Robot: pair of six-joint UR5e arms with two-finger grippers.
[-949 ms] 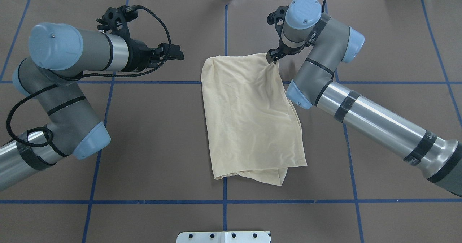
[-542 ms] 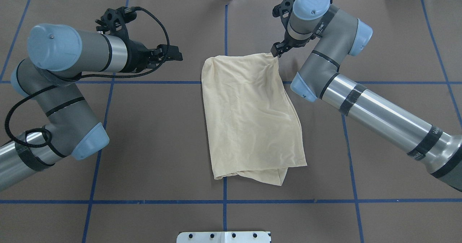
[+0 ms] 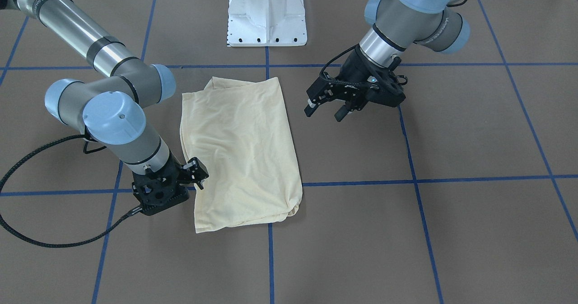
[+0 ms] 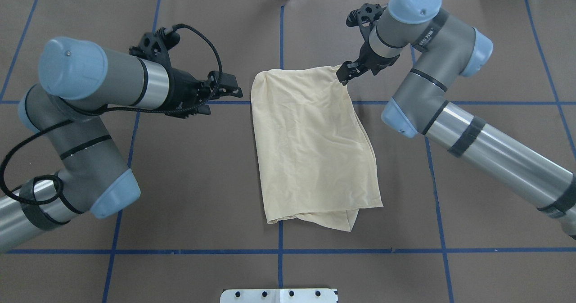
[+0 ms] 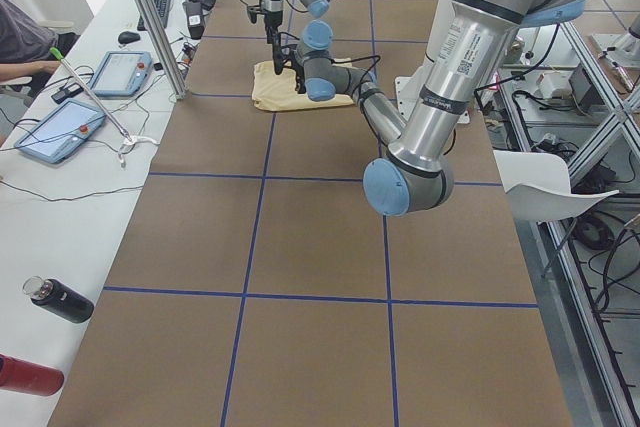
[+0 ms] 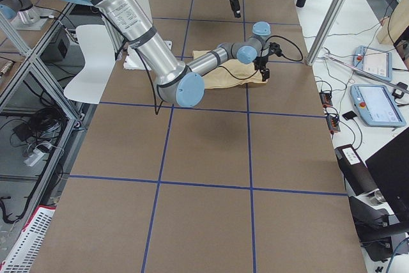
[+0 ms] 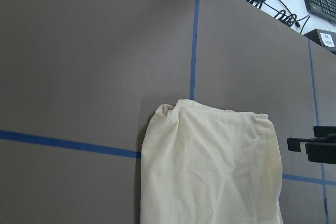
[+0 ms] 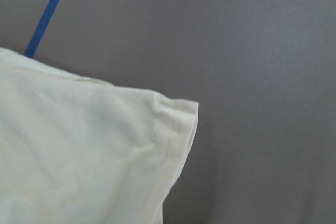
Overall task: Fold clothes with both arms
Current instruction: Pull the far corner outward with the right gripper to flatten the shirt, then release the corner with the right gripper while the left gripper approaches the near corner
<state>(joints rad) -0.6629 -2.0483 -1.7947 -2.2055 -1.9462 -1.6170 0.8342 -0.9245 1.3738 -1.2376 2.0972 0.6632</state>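
Both claws hold nothing, as far as you can see. In the front-facing view your left gripper point(image 3: 323, 114) stands wide open, right of the folded cream T-shirt point(image 3: 239, 150) lying flat left of centre on the brown table point(image 3: 406, 231). Your right gripper point(image 3: 198, 175), also wide open, hovers above the shirt's lower-left edge.

Folded cream shirt point(image 4: 310, 145) flat on the brown table point(image 4: 189, 181), long way running near to far, lightly wrinkled, with a lower layer poking out at the near right corner. Left gripper point(image 4: 222, 97) just left of the shirt's far left corner, clear of the cloth, fingers parted, pointing right. Right gripper point(image 4: 344, 74) tip-down above the far right corner; fingers wide open.
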